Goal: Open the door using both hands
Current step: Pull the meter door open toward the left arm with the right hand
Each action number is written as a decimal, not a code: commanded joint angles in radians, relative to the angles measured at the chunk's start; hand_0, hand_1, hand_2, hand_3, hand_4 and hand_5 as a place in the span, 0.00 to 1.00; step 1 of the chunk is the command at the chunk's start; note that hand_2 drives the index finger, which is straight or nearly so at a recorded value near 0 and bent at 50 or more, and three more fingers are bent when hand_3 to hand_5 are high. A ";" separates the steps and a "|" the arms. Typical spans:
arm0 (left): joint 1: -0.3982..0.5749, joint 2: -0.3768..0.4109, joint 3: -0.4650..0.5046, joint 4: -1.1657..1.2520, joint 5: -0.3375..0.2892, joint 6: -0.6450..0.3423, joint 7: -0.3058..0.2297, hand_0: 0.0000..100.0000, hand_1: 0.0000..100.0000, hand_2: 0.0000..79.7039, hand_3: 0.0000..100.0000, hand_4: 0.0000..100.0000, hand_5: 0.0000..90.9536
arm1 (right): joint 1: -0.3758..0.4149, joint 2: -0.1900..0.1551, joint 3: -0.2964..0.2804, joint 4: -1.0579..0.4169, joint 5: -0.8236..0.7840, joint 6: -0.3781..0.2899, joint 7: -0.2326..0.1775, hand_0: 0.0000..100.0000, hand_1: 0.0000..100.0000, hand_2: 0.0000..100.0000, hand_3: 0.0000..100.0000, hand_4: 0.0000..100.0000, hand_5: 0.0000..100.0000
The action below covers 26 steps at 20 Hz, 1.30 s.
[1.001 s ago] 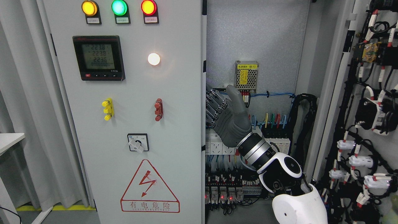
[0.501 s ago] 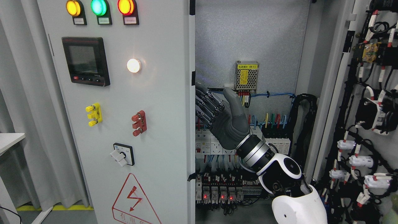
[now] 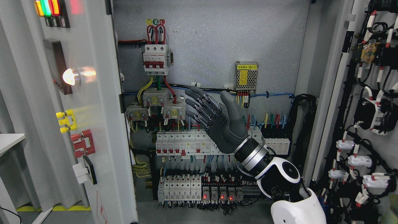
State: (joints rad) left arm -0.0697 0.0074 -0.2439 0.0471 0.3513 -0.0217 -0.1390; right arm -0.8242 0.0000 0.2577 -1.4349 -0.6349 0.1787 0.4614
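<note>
The right hand point(image 3: 214, 119), dark grey with jointed fingers, hangs spread and empty before the wired cabinet interior point(image 3: 211, 62). The pale grey metal door point(image 3: 99, 130) stands swung wide at left, apart from the hand.

1. The right arm point(image 3: 279, 180) enters from the lower right of the frame and angles up toward the centre.
2. Its white forearm shell meets a silver-ringed wrist point(image 3: 252, 154).
3. The right hand point(image 3: 217, 119) sits at mid-frame with its fingers point(image 3: 199, 105) extended and spread toward the upper left, thumb raised, holding nothing.
</note>
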 commanded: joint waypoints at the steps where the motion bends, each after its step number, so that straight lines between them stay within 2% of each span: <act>1: 0.001 0.026 0.000 0.000 0.000 0.000 -0.001 0.29 0.00 0.04 0.03 0.03 0.00 | 0.030 0.000 0.069 -0.102 0.001 -0.042 -0.004 0.22 0.00 0.00 0.00 0.00 0.00; 11: 0.001 0.028 0.000 0.000 0.000 0.000 -0.001 0.29 0.00 0.04 0.03 0.03 0.00 | 0.039 0.000 0.129 -0.130 0.000 -0.048 0.003 0.22 0.00 0.00 0.00 0.00 0.00; 17: 0.001 0.026 0.000 0.000 0.000 0.000 -0.001 0.29 0.00 0.03 0.03 0.03 0.00 | 0.094 0.000 0.235 -0.173 -0.003 -0.048 0.008 0.22 0.00 0.00 0.00 0.00 0.00; 19: 0.001 0.026 0.000 0.000 0.000 0.000 -0.001 0.29 0.00 0.03 0.03 0.03 0.00 | 0.112 0.000 0.245 -0.193 -0.003 -0.048 0.011 0.22 0.00 0.00 0.00 0.00 0.00; 22: 0.002 0.026 0.000 0.000 0.000 0.000 -0.001 0.29 0.00 0.04 0.03 0.03 0.00 | 0.123 0.000 0.288 -0.219 -0.005 -0.048 0.087 0.22 0.00 0.00 0.00 0.00 0.00; 23: 0.002 0.026 0.001 0.000 0.000 0.000 -0.001 0.29 0.00 0.03 0.03 0.03 0.00 | 0.125 0.000 0.291 -0.226 -0.008 -0.048 0.101 0.22 0.00 0.00 0.00 0.00 0.00; 26: 0.007 0.026 0.001 0.000 0.000 0.000 -0.001 0.29 0.00 0.03 0.03 0.03 0.00 | 0.128 0.000 0.293 -0.231 -0.066 -0.047 0.103 0.22 0.00 0.00 0.00 0.00 0.00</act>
State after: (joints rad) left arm -0.0672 0.0058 -0.2434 0.0474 0.3513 -0.0215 -0.1416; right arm -0.7159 -0.0001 0.4634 -1.6017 -0.6531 0.1308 0.5505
